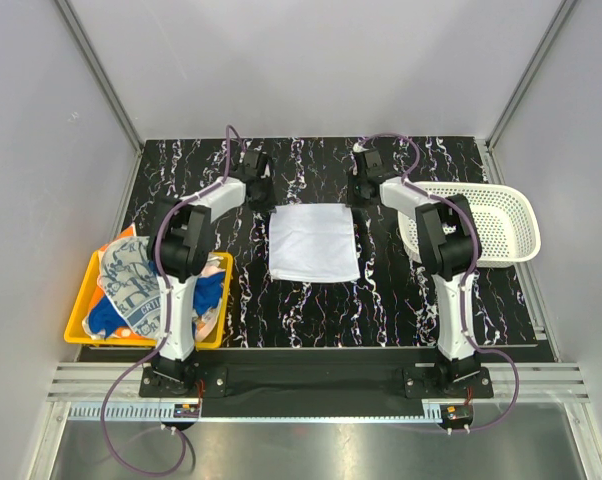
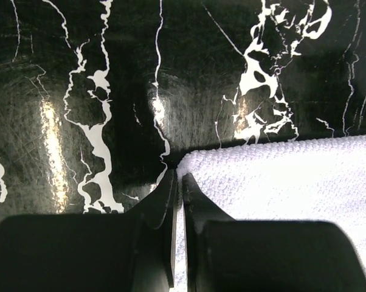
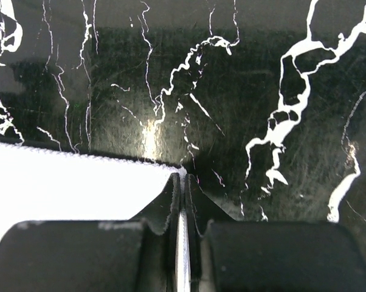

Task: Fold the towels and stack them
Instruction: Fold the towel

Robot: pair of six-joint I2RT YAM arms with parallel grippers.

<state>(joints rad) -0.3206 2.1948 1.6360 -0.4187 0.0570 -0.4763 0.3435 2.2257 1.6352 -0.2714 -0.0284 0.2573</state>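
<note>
Gripping | left claw (image 2: 178,182), right claw (image 3: 182,179) clenched on white towel (image 1: 313,243) corners | best lift evenly, edge taut between claws

black tabletop (image 1: 401,300) veined with white, seen from above. a white towel (image 1: 313,243) lies flat near its centre. a yellow bin (image 1: 78,322) sits at the left edge and a white perforated basket (image 1: 521,225) at the right edge, both well apart from the towel.
</note>
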